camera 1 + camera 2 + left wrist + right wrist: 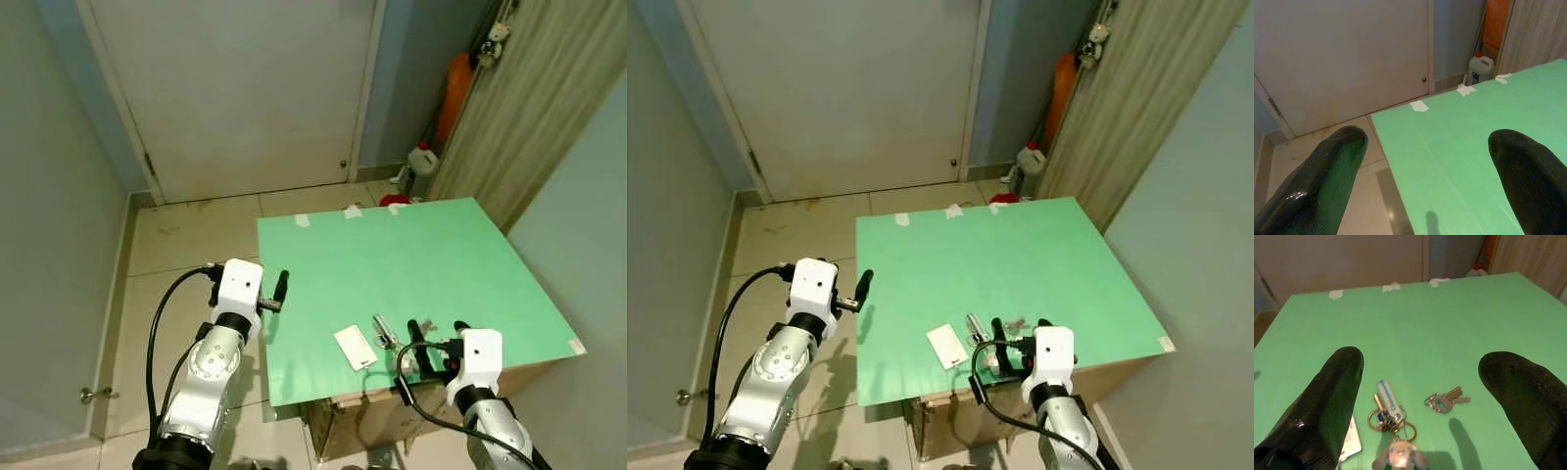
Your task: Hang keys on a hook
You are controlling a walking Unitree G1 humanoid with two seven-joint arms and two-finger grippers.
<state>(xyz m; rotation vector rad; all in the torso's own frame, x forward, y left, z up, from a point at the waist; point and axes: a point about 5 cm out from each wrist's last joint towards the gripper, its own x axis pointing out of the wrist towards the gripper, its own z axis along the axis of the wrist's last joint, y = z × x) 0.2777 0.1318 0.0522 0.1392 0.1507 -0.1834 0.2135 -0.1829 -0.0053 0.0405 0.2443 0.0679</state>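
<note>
A flat green counter fills the middle of the head view, its far edge marked with white tape strips and its top resting on a cardboard box. Near its front edge, lower centre of the frame, lies a bunch of silver keys on rings with a white tag and a small plush charm, and just beside it a second, smaller cluster of silver keys; a white rectangular card sits flat next to them. The right gripper hovers low over this front edge, its two black fingers spread wide with the keys lying between them on the counter, nothing held. The left gripper is at the counter's left edge, partly over the tiled floor, its fingers likewise wide apart and empty. Beyond the counter stands a closed white door, and in the upper right corner a white plastic jug with a red cap rests on the floor beside an orange object.
</note>
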